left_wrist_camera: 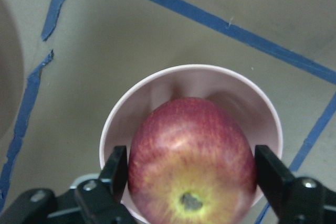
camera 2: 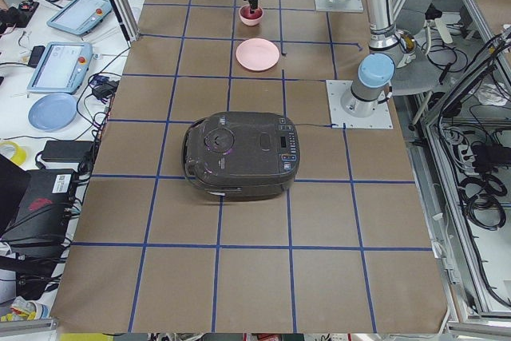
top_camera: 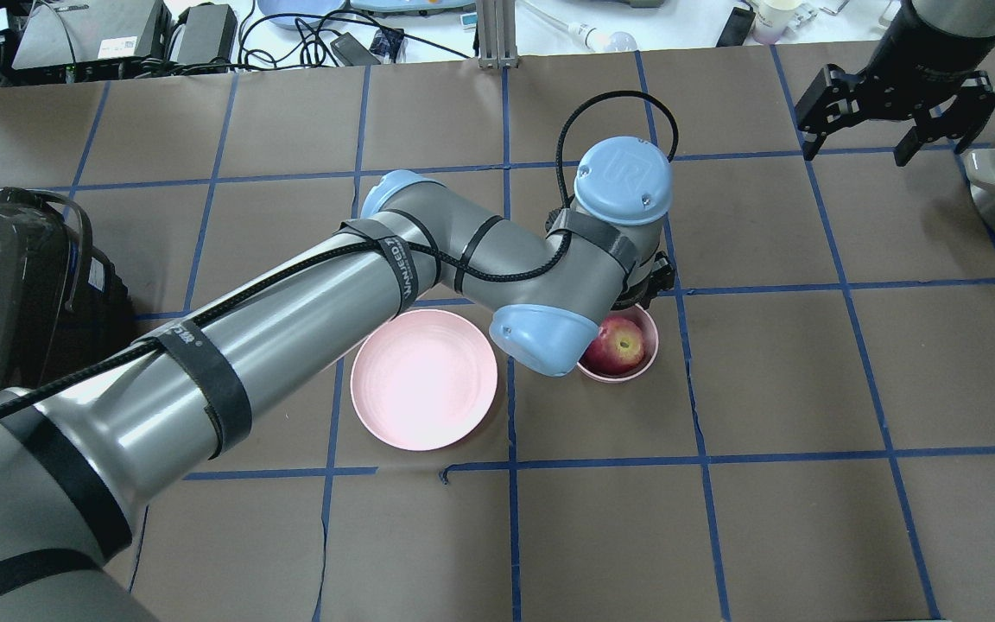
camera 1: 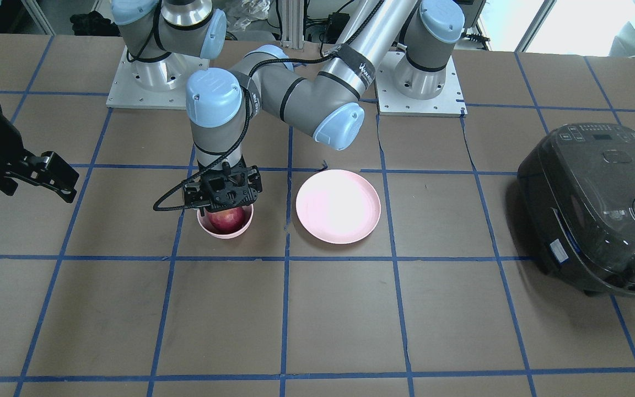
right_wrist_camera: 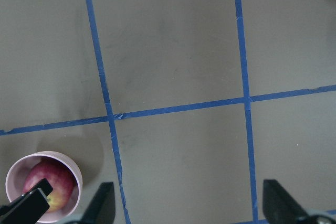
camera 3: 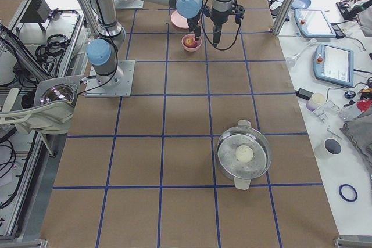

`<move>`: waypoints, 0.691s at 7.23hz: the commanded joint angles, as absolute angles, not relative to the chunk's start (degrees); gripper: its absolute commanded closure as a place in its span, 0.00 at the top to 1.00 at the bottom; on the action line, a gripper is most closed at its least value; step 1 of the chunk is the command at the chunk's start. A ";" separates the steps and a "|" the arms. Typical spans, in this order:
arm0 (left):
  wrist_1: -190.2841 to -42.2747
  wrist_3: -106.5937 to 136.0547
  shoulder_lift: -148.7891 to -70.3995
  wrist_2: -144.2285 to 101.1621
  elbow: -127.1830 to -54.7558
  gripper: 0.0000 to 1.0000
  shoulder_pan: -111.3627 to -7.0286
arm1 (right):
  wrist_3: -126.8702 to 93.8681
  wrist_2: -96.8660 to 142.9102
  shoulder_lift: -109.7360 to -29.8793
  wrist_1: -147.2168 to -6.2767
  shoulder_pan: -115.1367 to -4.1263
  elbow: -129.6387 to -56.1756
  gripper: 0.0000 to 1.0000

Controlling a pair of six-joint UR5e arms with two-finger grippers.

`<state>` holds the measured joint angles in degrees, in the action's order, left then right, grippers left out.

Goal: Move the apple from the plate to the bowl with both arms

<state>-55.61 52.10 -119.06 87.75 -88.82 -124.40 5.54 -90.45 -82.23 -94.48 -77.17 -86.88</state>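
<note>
Holds left gripper (left_wrist_camera: 192, 169) open around apple, low inside bowl (left_wrist_camera: 163, 85) mid-counter beside plate (top_camera: 424, 380), likely after release; holds right gripper (right_wrist_camera: 189, 203) spread, empty, toward right edge, out of the way.

apple (top_camera: 618, 344): 1 | bowl (camera 1: 225, 234): 1 | plate (top_camera: 424, 380): 1 | arms (top_camera: 290, 328): 2 | rice cooker (camera 1: 598, 204): 1 | lidded pot (camera 3: 244, 155): 1

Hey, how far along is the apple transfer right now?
Mostly done: the plate is bare and the apple sits inside the bowl. In hand: nothing; the left gripper is open around the apple, one finger at either side. Left to do: lift clear. The right gripper is open, off to the side, holding nothing.
</note>
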 commanded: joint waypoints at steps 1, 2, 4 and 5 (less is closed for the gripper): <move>-57.38 36.54 -114.11 87.80 -89.29 1.00 -123.14 | 5.54 -91.93 -83.58 -94.83 -77.69 -86.84 1.00; -62.09 31.25 -110.60 87.89 -88.86 1.00 -122.26 | 5.54 -91.93 -85.06 -94.05 -78.04 -86.92 1.00; -73.33 27.78 -102.08 87.80 -88.86 1.00 -120.68 | 5.45 -92.02 -87.36 -93.61 -83.20 -87.36 1.00; -79.48 27.43 -98.91 87.80 -88.77 1.00 -119.19 | 3.45 -92.02 -87.89 -93.52 -86.19 -87.45 1.00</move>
